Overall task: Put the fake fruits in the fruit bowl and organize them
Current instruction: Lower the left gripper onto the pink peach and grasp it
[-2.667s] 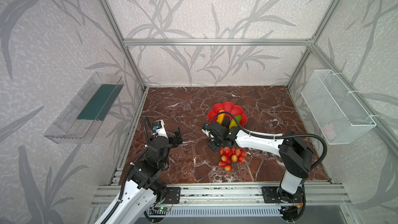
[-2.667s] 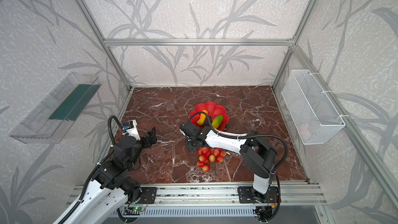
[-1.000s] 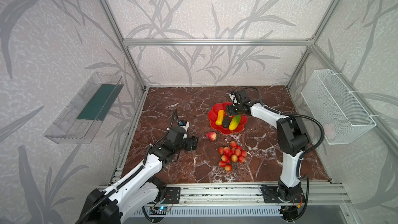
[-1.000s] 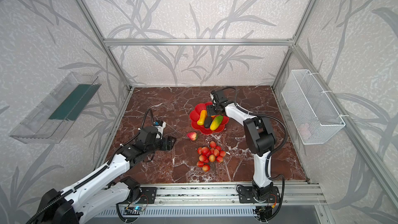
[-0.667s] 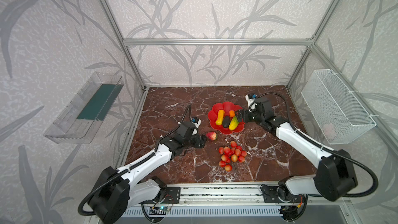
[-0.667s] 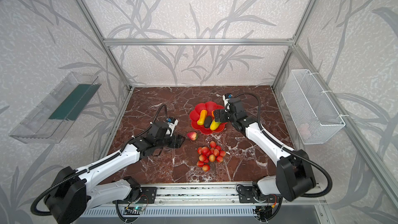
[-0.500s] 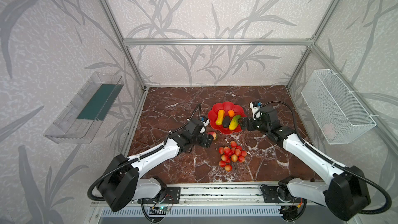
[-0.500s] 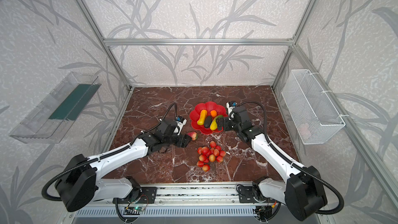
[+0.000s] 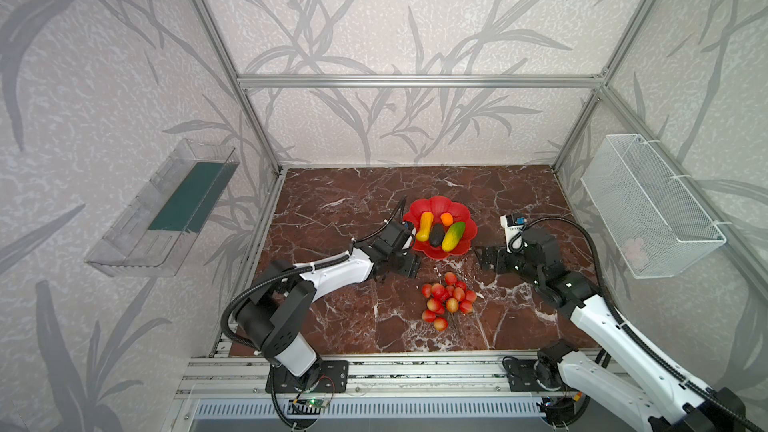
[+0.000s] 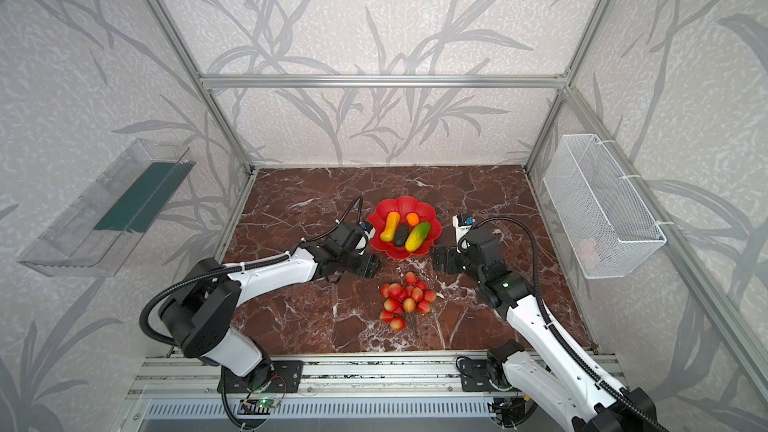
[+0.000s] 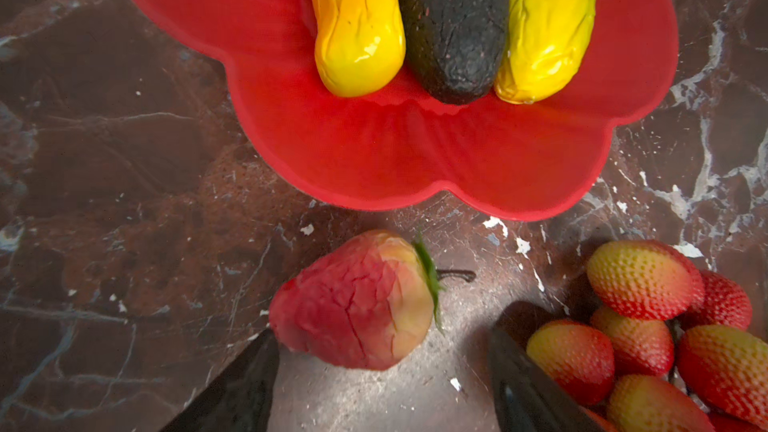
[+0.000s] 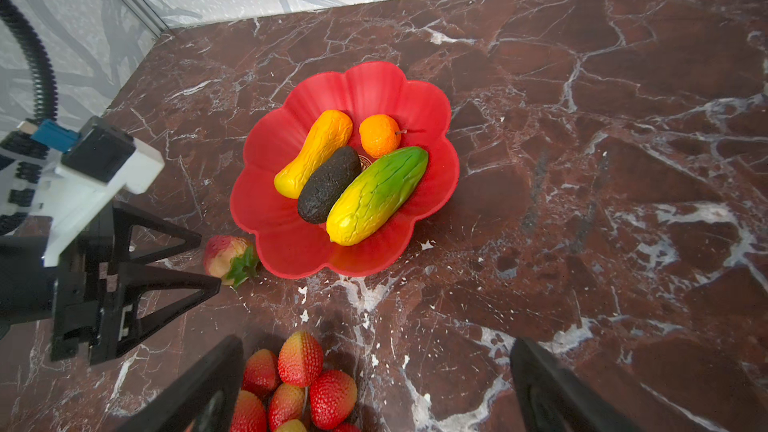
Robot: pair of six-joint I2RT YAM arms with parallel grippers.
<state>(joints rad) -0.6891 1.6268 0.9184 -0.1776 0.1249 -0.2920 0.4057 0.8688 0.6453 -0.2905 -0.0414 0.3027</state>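
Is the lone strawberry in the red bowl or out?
Out: the strawberry lies on the marble beside the bowl, at the fingertips of the open left gripper.

Leaf-patterned walls (image 9: 374, 14), aluminium frame (image 9: 415, 81), red-brown marble floor (image 9: 332, 193), wire basket (image 9: 640, 201).

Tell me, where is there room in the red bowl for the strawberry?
The middle of the fruit bowl is crowded: the yellow-orange fruit, dark avocado and green-yellow fruit lie side by side, with the orange behind them. Bare red shows in the near lobes, between their ends and the rim by the strawberry, and in the far lobes behind the orange.
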